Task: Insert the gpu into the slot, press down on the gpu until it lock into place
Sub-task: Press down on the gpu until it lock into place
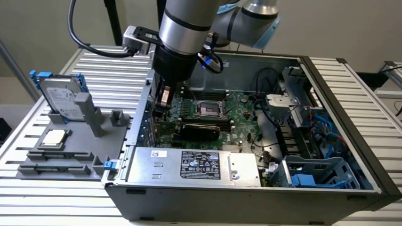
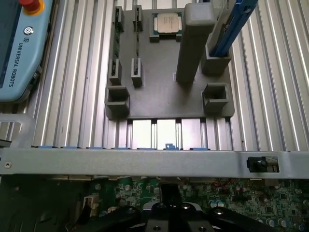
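The gpu (image 1: 196, 128), a flat green card with a black shroud, lies across the motherboard (image 1: 242, 120) inside the open grey metal case (image 1: 351, 141); it appears seated near the case's wall on the exterior view's left. The gripper (image 1: 164, 100) hangs just above the card's end; it is closed, holding nothing. A grey power-supply box (image 1: 195, 165) sits beside; the case rests on a ribbed aluminium table (image 1: 113, 70), near a grey plastic fixture (image 2: 164, 72).
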Controlling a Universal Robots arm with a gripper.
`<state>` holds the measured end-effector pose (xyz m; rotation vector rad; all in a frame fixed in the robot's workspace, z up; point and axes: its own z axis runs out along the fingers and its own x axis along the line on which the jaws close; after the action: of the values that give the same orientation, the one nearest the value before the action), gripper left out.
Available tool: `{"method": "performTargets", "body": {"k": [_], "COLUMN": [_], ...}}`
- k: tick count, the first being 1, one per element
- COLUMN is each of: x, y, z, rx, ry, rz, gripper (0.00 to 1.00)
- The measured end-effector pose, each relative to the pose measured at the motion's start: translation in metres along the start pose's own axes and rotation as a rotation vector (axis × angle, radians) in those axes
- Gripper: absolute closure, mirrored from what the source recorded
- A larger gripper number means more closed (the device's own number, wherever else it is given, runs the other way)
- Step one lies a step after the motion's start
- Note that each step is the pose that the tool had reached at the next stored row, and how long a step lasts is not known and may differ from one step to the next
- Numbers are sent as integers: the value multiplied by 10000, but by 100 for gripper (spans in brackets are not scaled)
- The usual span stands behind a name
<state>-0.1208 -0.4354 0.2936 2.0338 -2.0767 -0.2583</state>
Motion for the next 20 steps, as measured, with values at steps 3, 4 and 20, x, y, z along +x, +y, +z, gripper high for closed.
{"method": "performTargets", "body": {"k": [3, 4, 20], "x": [-17, -22, -33], "y": [-1, -1, -4], "z": [0, 0, 14], "rx": [-18, -23, -233], "ry": [2, 3, -5], "rz": [25, 34, 216], "gripper": [89, 89, 89]}}
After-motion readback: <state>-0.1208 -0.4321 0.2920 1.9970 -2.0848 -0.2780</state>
